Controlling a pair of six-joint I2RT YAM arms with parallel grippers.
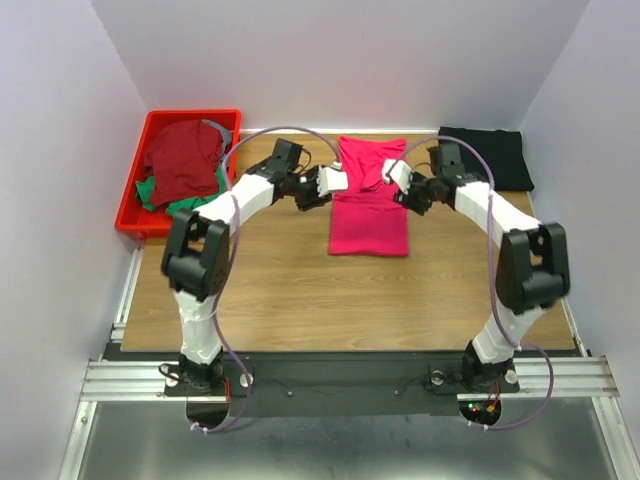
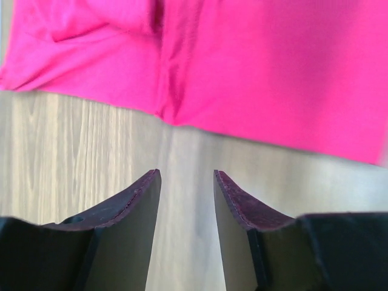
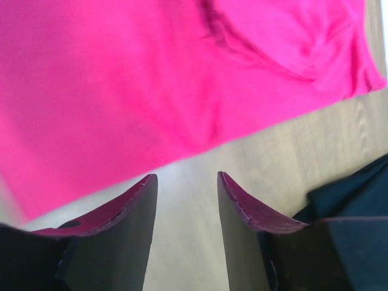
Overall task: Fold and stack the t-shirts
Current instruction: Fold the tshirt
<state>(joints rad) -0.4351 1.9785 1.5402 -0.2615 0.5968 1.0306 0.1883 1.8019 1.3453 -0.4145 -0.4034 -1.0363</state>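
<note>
The bright pink-red t-shirt [image 1: 368, 200] is seen lying flat on the table [image 1: 300, 290], narrowed to a tall panel with its sleeves apparently turned in, so the lengthwise folds are judged to be made while the crosswise fold is not yet done. It is flanked by both grippers. The left gripper [image 1: 333, 181] is held at one long edge, about halfway along it, and the right gripper [image 1: 398, 175] at the opposite edge. In each wrist view the side edge of the cloth is found just ahead of the fingertips, apart from them, with bare wood showing in the gap. Both pairs of jaws are parted to a moderate width and nothing is held between them. A black t-shirt [image 1: 490, 155] is laid folded on the outer side of the right gripper, near it, at the far corner, and it is taken as the start of the stack. On the outer side of the left gripper, well apart, a red bin [image 1: 130, 205] is placed, with a dark red t-shirt [image 1: 185, 160] heaped in it over a green and a grey-blue t-shirt [image 1: 150, 192], all unfolded. By this reading one shirt is finished, one is part folded, and at least three are untouched. What is left is judged to be the closing fold on the pink shirt, its transfer onto the black one, and the full sequence for the three or more in the bin.
</note>
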